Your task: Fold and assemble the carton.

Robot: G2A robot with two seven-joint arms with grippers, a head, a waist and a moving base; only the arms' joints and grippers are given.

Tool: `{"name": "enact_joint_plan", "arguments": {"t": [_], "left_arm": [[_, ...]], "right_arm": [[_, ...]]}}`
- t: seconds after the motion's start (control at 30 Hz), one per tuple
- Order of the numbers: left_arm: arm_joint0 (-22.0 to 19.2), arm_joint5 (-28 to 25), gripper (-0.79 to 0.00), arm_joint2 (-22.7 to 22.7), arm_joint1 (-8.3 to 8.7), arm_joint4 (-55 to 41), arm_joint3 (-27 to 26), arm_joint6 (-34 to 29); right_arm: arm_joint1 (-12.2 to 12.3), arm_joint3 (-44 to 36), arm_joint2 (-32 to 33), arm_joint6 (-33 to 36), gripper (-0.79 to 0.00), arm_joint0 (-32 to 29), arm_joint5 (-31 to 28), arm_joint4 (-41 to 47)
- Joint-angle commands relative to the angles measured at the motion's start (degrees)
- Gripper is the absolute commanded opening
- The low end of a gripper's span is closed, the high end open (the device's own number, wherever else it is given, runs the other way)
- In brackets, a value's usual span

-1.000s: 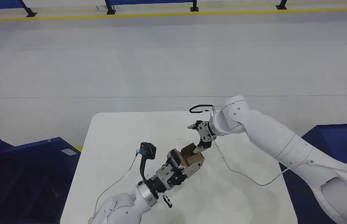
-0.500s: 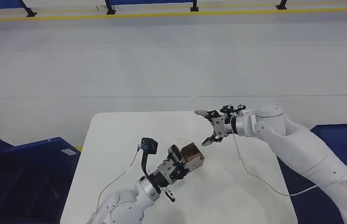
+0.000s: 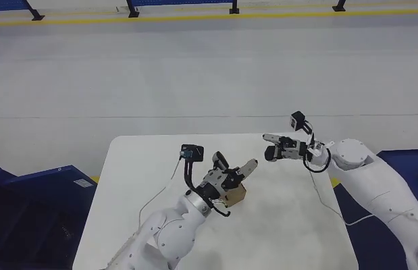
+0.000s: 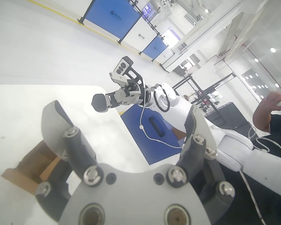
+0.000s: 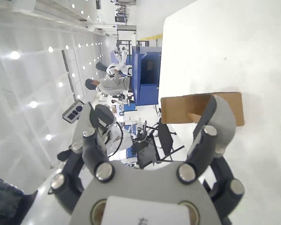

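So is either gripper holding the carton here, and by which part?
Nothing is held. The left gripper is open over the carton, which sits on the table. The right gripper is open too, off to the side of it.

Table [image 3: 138, 169]: white, rounded corners.
Carton [image 3: 236, 196]: brown, on the table near its middle.
My left gripper [image 3: 233, 165]: just over the carton, fingers spread wide — whether it touches the card, I cannot tell.
My right gripper [image 3: 270, 147]: apart from the carton, toward the table's far right side, fingers parted.
Blue bin [image 3: 40, 202]: beside the table's left edge.
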Motion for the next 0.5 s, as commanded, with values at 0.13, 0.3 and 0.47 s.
{"name": "enact_joint_plan", "arguments": {"t": [0.13, 0.3, 0.47], "left_arm": [[-3.91, 3.27, 0.0, 1.56, -1.14, -2.29, 0.88, -1.17], [-3.91, 3.27, 0.0, 1.56, -1.14, -2.29, 0.88, -1.17], [2.57, 1.17, 0.0, 5.38, -0.85, 1.37, -2.25, 0.23]], "right_arm": [[-2.21, 6.43, -0.36, 8.4, 0.0, 0.81, -9.22, 3.02], [-2.21, 6.43, -0.36, 8.4, 0.0, 0.81, -9.22, 3.02], [-2.21, 6.43, -0.36, 8.4, 0.0, 0.81, -9.22, 3.02]]}}
